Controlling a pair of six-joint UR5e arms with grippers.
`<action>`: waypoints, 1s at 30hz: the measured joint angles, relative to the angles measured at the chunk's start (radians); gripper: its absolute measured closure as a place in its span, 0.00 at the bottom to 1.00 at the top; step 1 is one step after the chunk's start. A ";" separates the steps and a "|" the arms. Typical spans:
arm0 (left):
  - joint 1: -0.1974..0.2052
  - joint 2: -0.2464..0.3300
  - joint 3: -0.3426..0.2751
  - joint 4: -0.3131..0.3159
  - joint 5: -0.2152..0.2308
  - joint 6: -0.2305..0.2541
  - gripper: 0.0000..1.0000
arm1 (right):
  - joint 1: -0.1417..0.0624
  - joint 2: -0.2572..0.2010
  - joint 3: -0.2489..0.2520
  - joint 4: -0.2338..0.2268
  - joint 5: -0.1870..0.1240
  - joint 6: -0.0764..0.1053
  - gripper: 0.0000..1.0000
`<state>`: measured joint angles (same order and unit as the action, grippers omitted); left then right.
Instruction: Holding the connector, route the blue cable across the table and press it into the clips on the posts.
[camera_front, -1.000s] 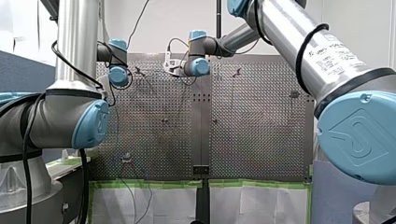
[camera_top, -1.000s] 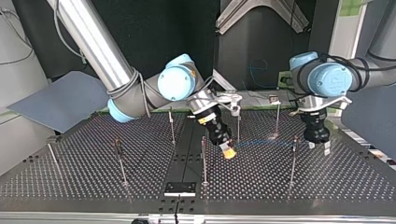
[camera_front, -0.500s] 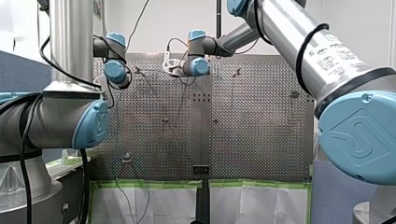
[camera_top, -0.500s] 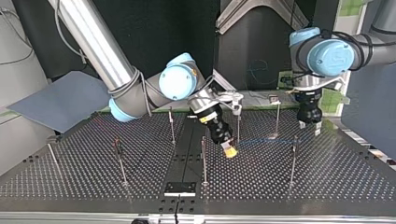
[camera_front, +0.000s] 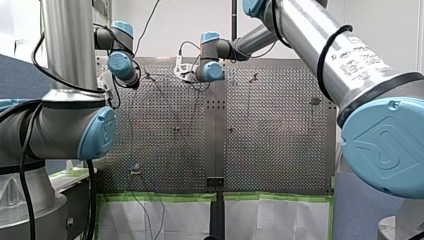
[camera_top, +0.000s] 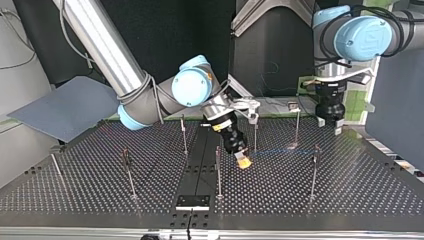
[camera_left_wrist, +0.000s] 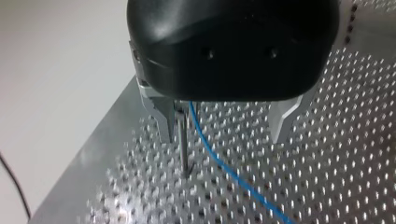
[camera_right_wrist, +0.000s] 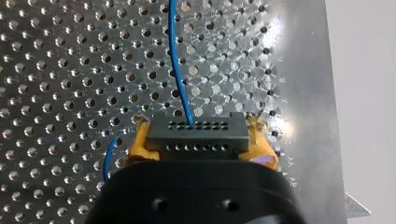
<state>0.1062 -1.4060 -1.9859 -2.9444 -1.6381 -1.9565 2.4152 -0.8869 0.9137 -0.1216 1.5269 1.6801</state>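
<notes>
Two UR5e arms (camera_top: 100, 45), silver tubes w/ blue joint caps, over a perforated shiny metal table (camera_top: 350, 192): holes in a regular grid, solid dark strip (camera_top: 199, 165) down the centre.

Right gripper (camera_right_wrist: 198, 142): rounded black body, yellow pads (camera_right_wrist: 140, 144) clamped on both ends of a black rectangular plastic connector (camera_right_wrist: 196, 130) w/ two rows of small pin holes. Thin glossy blue cable (camera_right_wrist: 176, 60) leaving the connector's upper row and running ahead over the holes; a further short stretch curving beside one pad. Same gripper in top view (camera_top: 243, 161): tilted, low over the table nr the centre strip, among thin upright metal posts (camera_top: 218, 172). Cable (camera_top: 280, 151) stretched approx. level from there toward the top view's right.

Left gripper (camera_left_wrist: 219, 123): glossy black housing, bare tapered metal fingers (camera_left_wrist: 159, 116) spread wide, gripping nothing. Cable (camera_left_wrist: 219, 161) passing btwn them, close to one finger and just beside one post (camera_left_wrist: 183, 144); contact w/ that post not resolvable. Same gripper in top view (camera_top: 331, 126): vertical, nr the table's rear edge at the view's right.

Other posts well apart across the table, some tipped w/ small dark clips (camera_top: 125, 154).

Surroundings: green tape (camera_front: 160, 197) along the table's near edge in front view, white sheets (camera_front: 270, 220) below it; flat grey panel (camera_top: 65, 107) at top view's left; dark backdrop behind the arms.
</notes>
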 joint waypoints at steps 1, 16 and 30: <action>-0.002 0.008 0.000 -0.008 0.007 0.008 0.00 | 0.000 0.000 0.000 0.000 0.001 0.000 1.00; -0.037 0.097 0.000 -0.063 0.138 0.133 0.00 | -0.004 0.000 0.000 0.004 0.012 0.001 1.00; -0.087 0.011 0.059 0.046 0.144 0.164 0.00 | -0.004 0.001 0.000 0.008 0.024 0.001 1.00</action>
<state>0.0193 -1.3951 -1.9267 -2.8989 -1.4941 -1.7923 2.4116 -0.8864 0.9137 -0.1137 1.5506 1.6813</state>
